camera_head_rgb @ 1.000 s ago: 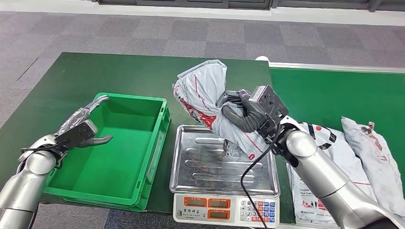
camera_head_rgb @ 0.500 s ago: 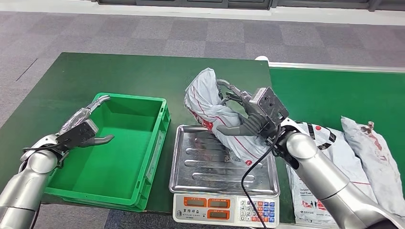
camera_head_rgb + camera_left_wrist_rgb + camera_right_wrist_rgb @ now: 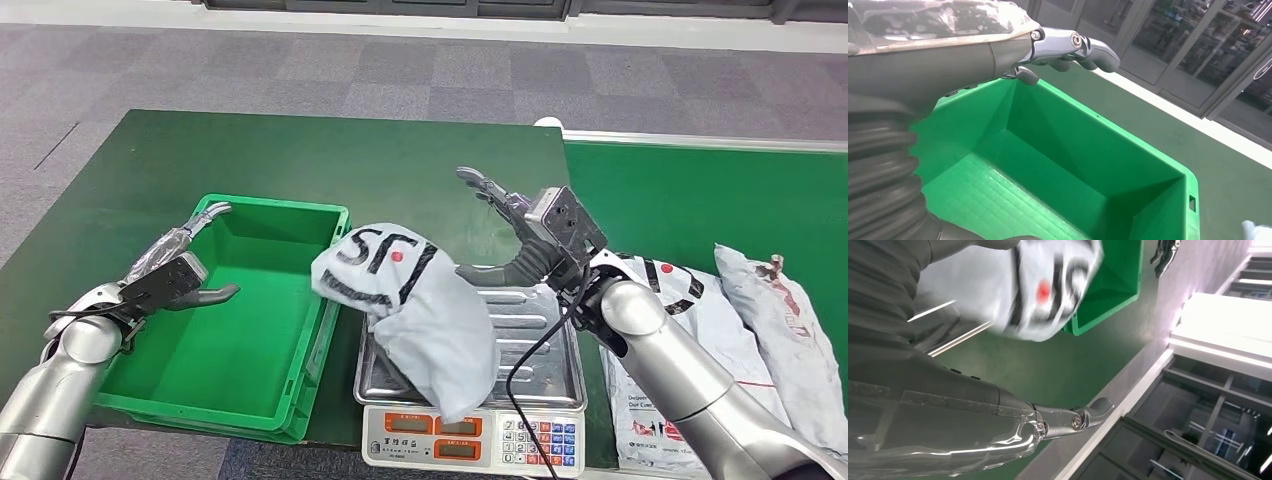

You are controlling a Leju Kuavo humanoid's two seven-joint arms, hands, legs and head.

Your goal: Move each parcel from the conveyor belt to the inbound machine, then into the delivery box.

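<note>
While the grey plastic parcel marked with black letters (image 3: 415, 310) lies slumped on the steel pan of the silver weighing scale (image 3: 545, 375), overhanging towards the green plastic crate (image 3: 262, 410), the weighing step is judged to be in hand. The right hand (image 3: 515, 225) is spread wide above the pan, holding nothing; the left hand (image 3: 175, 265) is held open over the crate. A fresh grasp is needed next. Beyond, the green tabletop (image 3: 250, 155) and grey carpet tiles (image 3: 330, 65) are seen.
</note>
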